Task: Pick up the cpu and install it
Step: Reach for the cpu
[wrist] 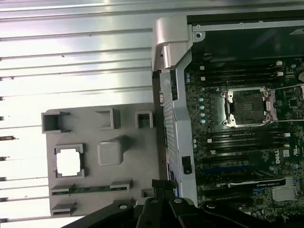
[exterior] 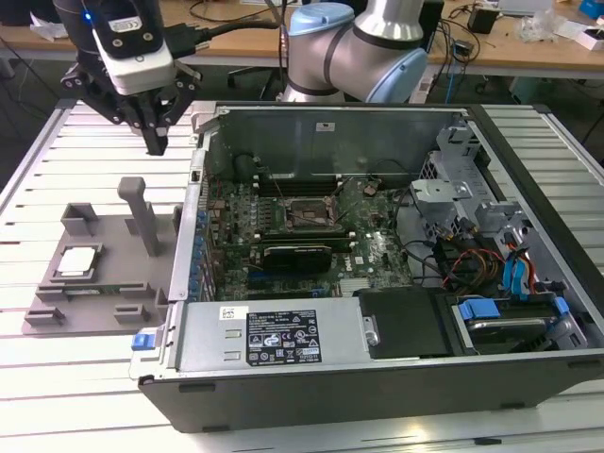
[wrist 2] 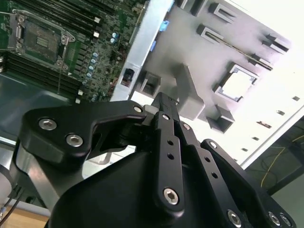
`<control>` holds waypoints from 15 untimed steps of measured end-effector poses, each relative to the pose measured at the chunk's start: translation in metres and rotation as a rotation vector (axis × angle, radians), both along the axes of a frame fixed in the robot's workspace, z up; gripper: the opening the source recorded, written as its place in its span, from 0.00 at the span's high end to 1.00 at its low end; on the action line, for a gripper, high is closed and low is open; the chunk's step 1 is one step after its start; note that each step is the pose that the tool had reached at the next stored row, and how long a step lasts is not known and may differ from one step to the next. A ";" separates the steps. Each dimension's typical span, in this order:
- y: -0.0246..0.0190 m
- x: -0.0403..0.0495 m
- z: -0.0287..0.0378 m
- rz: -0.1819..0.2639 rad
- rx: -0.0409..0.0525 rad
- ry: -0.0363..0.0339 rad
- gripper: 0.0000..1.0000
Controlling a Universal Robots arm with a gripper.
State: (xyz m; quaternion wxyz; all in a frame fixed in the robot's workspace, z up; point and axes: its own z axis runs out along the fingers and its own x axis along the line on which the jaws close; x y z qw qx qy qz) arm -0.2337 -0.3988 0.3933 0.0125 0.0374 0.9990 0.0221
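The cpu (exterior: 77, 261) is sitting in the grey tray (exterior: 109, 231), not lifted yet. The gripper (exterior: 156, 144) is hanging near the tray, pinched narrow, holding nothing. The socket (exterior: 307, 215) is waiting empty.

The small square silvery-white cpu (exterior: 77, 261) lies flat in a recess of the grey tray (exterior: 111, 241).

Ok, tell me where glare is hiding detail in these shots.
Second wrist view: the cpu top and the table beyond the tray blow out white. First wrist view: the cpu washes out too. Exterior view: the cpu top and the table around the tray glare white.
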 end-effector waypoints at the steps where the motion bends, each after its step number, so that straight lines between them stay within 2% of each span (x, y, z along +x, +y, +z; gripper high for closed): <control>1: 0.0000 -0.0022 0.0000 0.000 0.0001 0.0000 0.89; 7: 0.0000 -0.0158 0.0000 0.000 0.0000 0.0001 0.89; 15: 0.0000 -0.0290 0.0000 0.000 0.0000 0.0000 0.89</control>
